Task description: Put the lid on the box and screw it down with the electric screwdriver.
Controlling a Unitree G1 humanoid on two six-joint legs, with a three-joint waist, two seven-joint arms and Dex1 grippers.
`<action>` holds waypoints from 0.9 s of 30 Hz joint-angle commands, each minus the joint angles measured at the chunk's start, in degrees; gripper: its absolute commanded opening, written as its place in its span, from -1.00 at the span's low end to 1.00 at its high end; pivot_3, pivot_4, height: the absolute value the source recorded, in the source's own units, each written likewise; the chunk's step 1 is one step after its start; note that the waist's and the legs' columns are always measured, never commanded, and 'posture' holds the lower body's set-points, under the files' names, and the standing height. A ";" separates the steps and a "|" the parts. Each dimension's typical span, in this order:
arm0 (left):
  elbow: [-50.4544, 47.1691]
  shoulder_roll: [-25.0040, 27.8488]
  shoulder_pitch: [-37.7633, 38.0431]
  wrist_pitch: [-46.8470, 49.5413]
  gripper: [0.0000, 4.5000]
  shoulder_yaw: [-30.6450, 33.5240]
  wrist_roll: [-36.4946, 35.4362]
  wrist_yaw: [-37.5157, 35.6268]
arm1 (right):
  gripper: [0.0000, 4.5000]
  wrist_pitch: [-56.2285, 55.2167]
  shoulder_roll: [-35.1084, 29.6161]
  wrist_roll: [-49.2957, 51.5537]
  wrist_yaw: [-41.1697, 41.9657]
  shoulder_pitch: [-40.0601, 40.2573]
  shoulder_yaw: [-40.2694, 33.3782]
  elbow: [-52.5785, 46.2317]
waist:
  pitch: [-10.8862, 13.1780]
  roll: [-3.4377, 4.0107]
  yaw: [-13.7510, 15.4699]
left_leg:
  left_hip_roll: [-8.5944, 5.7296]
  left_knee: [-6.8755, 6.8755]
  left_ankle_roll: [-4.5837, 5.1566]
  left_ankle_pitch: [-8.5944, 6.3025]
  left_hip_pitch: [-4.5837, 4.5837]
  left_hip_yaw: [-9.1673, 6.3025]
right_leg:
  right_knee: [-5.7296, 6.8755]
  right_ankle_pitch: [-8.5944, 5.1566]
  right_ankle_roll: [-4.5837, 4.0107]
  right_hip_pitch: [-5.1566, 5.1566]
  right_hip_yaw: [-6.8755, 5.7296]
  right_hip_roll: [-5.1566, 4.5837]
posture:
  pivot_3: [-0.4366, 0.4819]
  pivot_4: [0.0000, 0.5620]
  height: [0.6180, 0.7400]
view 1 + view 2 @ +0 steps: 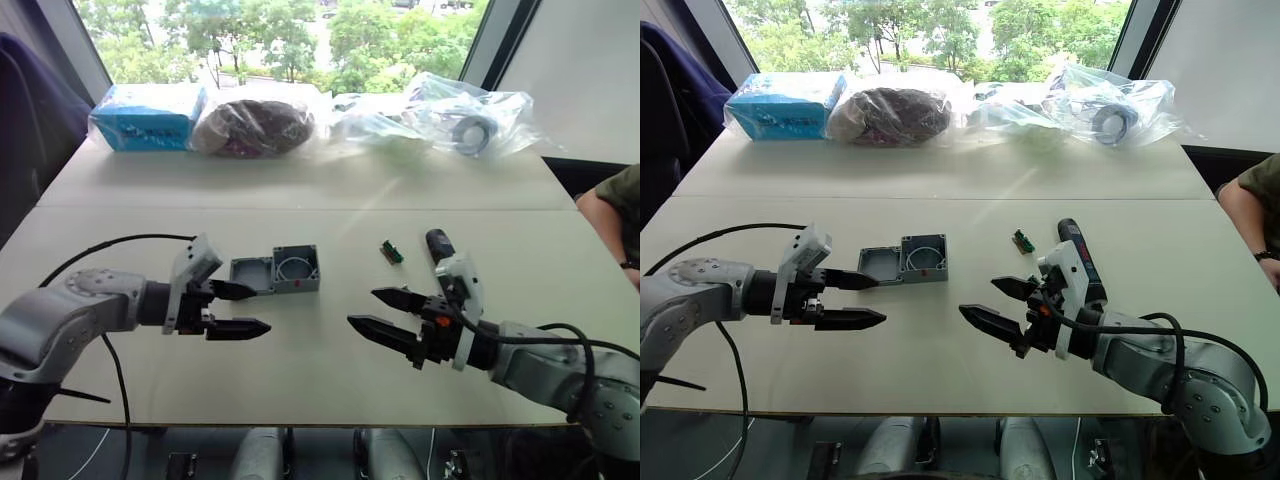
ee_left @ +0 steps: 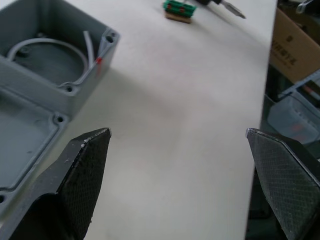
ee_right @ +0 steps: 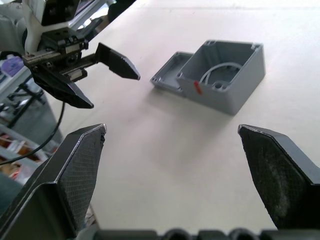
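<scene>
While both arms reach inward, the left pincer (image 1: 240,309) and right pincer (image 1: 381,311) hover spread, facing each other

Lab or workshop: bagged parts (image 1: 470,125) line a table (image 1: 300,190) (window-side).

L gripper (image 2: 177,145) has its jaws wide apart over the bare desk (image 2: 185,100). The box (image 2: 55,60) sits open w/ a white ring inside & a red mark on its wall. The lid (image 2: 22,135) lies touching it, inside up. Small green connector (image 2: 179,10) & a screwdriver lie further off.
</scene>
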 commanded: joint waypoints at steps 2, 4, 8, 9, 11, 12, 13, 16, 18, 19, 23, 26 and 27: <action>3.38 2.12 -3.07 -7.69 0.97 -2.49 8.19 -3.19 | 1.00 0.03 -4.93 -5.34 4.71 -3.84 1.96 -2.85 | 0.00 0.00 0.00 | -0.01 0.02 0.00 0.00 0.00 0.04 | 0.00 0.00 0.00 -0.01 0.01 0.00 | -0.05 -0.47 1.00; 5.29 1.65 -5.67 -10.32 0.97 -3.56 10.81 -4.01 | 1.00 -0.20 -7.38 -9.53 7.27 -5.46 4.24 -2.84 | 0.01 -0.02 0.14 | -0.01 0.02 0.00 0.00 0.00 0.04 | 0.00 0.00 0.01 -0.01 0.01 0.00 | -0.05 -0.47 1.00; 6.53 0.79 -11.42 -14.82 0.97 -7.18 15.45 -7.28 | 1.00 -1.78 -7.73 -14.87 10.74 -6.34 6.94 -1.32 | 0.02 -0.04 0.18 | -0.01 0.03 0.01 0.00 -0.03 0.00 | -0.01 0.00 0.01 -0.01 0.00 0.05 | -0.05 -0.47 1.00; 7.23 0.43 -14.85 -16.04 0.97 -10.25 17.84 -9.47 | 1.00 -1.86 -8.01 -16.14 12.24 -6.32 7.98 -0.95 | 0.02 -0.04 0.16 | -0.01 0.03 0.02 -0.01 -0.04 0.02 | 0.00 0.00 0.01 -0.01 0.01 0.05 | -0.05 -0.47 1.00; 8.79 -0.04 -21.04 -17.37 0.97 -16.64 22.62 -14.02 | 1.00 -1.85 -8.97 -18.56 15.12 -6.06 9.89 -0.89 | 0.04 -0.08 0.29 | -0.03 0.08 0.03 -0.01 -0.07 -0.01 | 0.01 0.06 0.13 0.02 0.00 0.10 | -0.05 -0.47 1.00; 9.73 -0.54 -23.33 -18.16 0.97 -19.12 24.40 -16.08 | 1.00 -1.79 -9.24 -19.31 16.11 -5.92 10.43 -1.02 | 0.04 -0.09 0.25 | -0.04 0.11 0.03 -0.01 -0.09 -0.02 | 0.00 0.08 0.17 0.03 0.02 0.14 | -0.05 -0.47 1.00; 10.83 -1.08 -25.17 -18.69 0.97 -21.15 25.74 -17.99 | 1.00 -1.72 -9.15 -19.71 16.69 -5.94 10.71 -1.24 | 0.04 -0.08 0.19 | -0.06 0.13 0.04 -0.01 -0.09 0.00 | 0.01 0.08 0.17 0.04 0.03 0.14 | -0.05 -0.47 1.00; 15.48 -4.51 -29.62 -21.88 0.97 -26.29 30.34 -21.60 | 1.00 -1.57 -8.55 -20.07 17.35 -5.64 10.40 -1.93 | 0.04 -0.09 0.08 | -0.08 0.16 0.08 -0.03 -0.08 0.05 | 0.01 0.09 0.19 0.02 0.11 0.21 | -0.05 -0.47 1.00; 19.08 -8.04 -32.28 -23.20 0.97 -29.46 33.72 -22.16 | 1.00 -1.54 -7.90 -20.26 16.76 -5.17 9.91 -2.50 | 0.04 -0.09 0.11 | -0.07 0.17 0.08 -0.03 -0.08 0.03 | 0.03 0.10 0.21 0.00 0.11 0.30 | -0.05 -0.47 1.00; 21.25 -10.38 -33.49 -23.70 0.97 -30.75 35.10 -22.15 | 1.00 -1.51 -7.24 -20.27 15.88 -4.90 9.51 -2.82 | 0.04 -0.10 0.16 | -0.05 0.17 0.08 -0.03 -0.08 0.03 | 0.07 0.09 0.23 -0.01 0.11 0.32 | -0.05 -0.47 1.00; 27.42 -16.58 -35.74 -25.76 0.97 -33.21 38.73 -22.45 | 1.00 -0.64 -4.59 -18.93 12.50 -3.94 8.23 -4.20 | 0.06 -0.13 0.15 | -0.07 0.28 0.08 -0.03 -0.09 -0.02 | 0.43 0.02 0.41 -0.09 0.11 0.30 | -0.05 -0.47 1.00; 29.51 -18.38 -36.16 -27.40 0.97 -33.36 40.28 -23.87 | 1.00 0.16 -3.51 -18.16 10.59 -3.44 7.71 -5.39 | 0.07 -0.14 -0.14 | 0.03 0.48 0.12 -0.05 -0.12 -0.03 | 0.63 -0.01 0.45 -0.15 0.14 0.32 | -0.05 -0.47 1.00; 29.82 -18.63 -36.24 -27.49 0.97 -33.28 40.54 -24.34 | 1.00 0.39 -3.22 -17.88 10.04 -3.38 7.56 -5.64 | 0.07 -0.14 -0.21 | 0.04 0.53 0.14 -0.06 -0.13 -0.03 | 0.66 -0.01 0.45 -0.16 0.14 0.35 | -0.05 -0.47 1.00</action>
